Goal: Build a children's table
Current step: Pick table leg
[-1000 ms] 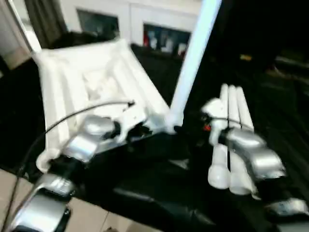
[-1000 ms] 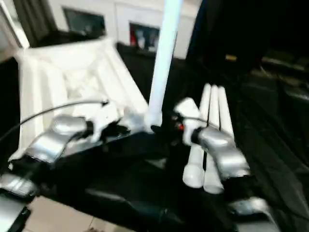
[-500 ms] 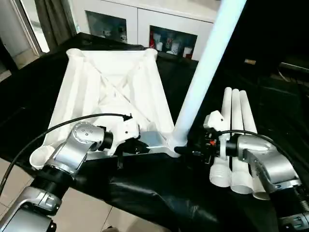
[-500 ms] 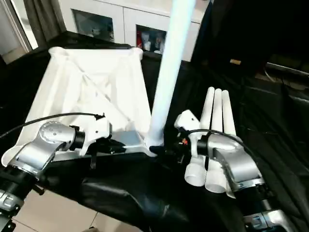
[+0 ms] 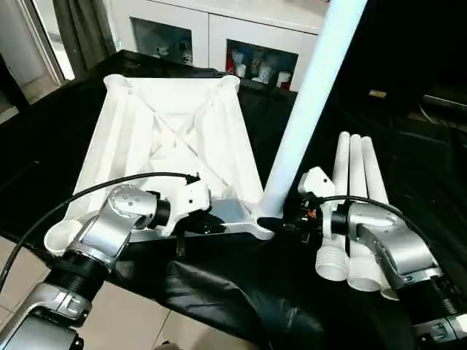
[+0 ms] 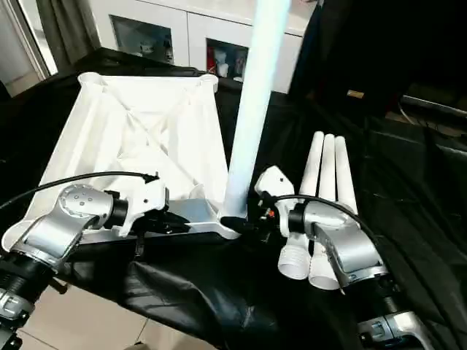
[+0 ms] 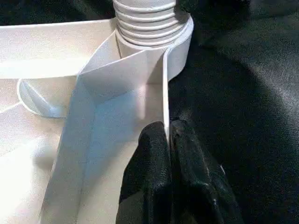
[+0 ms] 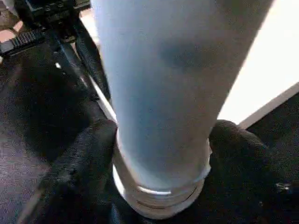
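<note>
The left end effector [image 7: 168, 140] is pinching the thin near rim of the upturned white table top [image 5: 175, 138], its two black fingers pressed flat on either side of that wall, just beside the corner socket [image 7: 180, 44]. The right end effector [image 8: 161, 154] is grasping the base of the upright leg [image 5: 306, 109], a finger on each side, where it is standing in that socket. Three loose legs [image 5: 354, 211] are lying side by side just right of that corner on the black-draped desk [image 5: 241, 299].
</note>
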`<state>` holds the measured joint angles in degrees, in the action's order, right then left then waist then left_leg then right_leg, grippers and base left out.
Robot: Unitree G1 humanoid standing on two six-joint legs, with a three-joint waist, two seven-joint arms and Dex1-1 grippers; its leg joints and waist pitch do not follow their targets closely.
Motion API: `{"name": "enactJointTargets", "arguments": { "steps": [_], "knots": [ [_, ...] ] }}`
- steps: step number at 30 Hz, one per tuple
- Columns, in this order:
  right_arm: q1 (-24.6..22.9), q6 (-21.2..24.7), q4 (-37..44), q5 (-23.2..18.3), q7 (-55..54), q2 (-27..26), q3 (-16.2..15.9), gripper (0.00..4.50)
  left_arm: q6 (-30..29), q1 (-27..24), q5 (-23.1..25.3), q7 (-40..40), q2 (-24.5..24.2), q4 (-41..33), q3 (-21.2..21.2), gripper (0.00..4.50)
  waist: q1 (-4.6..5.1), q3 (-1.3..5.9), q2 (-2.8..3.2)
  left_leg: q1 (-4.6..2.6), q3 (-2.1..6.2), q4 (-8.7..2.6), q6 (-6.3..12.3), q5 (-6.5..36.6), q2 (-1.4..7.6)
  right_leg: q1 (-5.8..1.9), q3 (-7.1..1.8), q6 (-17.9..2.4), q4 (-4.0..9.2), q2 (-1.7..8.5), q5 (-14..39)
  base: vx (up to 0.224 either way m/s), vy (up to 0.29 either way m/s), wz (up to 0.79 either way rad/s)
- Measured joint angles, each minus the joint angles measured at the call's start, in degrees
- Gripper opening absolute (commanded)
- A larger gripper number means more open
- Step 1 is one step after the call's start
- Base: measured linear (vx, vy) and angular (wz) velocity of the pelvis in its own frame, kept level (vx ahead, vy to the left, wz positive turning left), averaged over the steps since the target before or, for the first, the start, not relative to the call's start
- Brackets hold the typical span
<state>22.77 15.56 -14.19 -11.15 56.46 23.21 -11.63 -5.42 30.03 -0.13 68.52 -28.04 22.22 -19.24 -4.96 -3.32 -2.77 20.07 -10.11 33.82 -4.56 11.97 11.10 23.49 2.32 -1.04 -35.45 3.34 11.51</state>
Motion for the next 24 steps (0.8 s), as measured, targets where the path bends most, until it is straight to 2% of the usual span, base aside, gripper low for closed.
{"name": "enactJointTargets", "arguments": {
  "steps": [5,16,19,24],
  "knots": [
    [0.0,-0.1,-0.1,0.2,0.2,-0.1,-0.1,2.79,0.0,0.0,0.1,0.0,0.0,0.0,0.0,0.0,-0.03,0.0,-0.01,0.0,0.02,0.1,0.0,0.0,0.0,0.0,-0.01,0.0,-0.12,0.0,0.0,0.0,0.0,0.0],
    [0.0,-0.8,-1.6,0.3,-0.7,-1.1,0.1,2.69,-0.8,-0.1,0.5,-1.3,0.2,0.0,-0.2,0.0,0.01,0.06,-0.1,-0.01,0.07,0.34,-0.06,0.0,0.01,-0.06,-0.04,0.0,-0.46,0.0,0.0,0.0,0.0,0.0],
    [0.5,-2.3,-6.5,1.5,-11.0,-6.6,3.4,2.69,-3.3,2.0,2.5,-8.4,4.1,3.6,0.5,0.0,0.15,0.13,-0.29,-0.16,0.1,0.36,-0.42,0.0,0.01,-0.27,-0.03,-0.1,-0.54,0.01,-0.1,0.0,0.0,0.0],
    [4.2,-3.4,-14.1,2.2,-28.8,-14.5,8.7,2.68,-8.6,5.8,3.9,-20.4,11.8,9.5,1.4,0.0,0.51,0.12,-0.32,-0.17,0.19,0.38,-0.62,-0.2,-0.01,-0.27,0.0,0.0,-0.53,0.04,-0.4,0.0,0.0,0.0]
  ]
}}
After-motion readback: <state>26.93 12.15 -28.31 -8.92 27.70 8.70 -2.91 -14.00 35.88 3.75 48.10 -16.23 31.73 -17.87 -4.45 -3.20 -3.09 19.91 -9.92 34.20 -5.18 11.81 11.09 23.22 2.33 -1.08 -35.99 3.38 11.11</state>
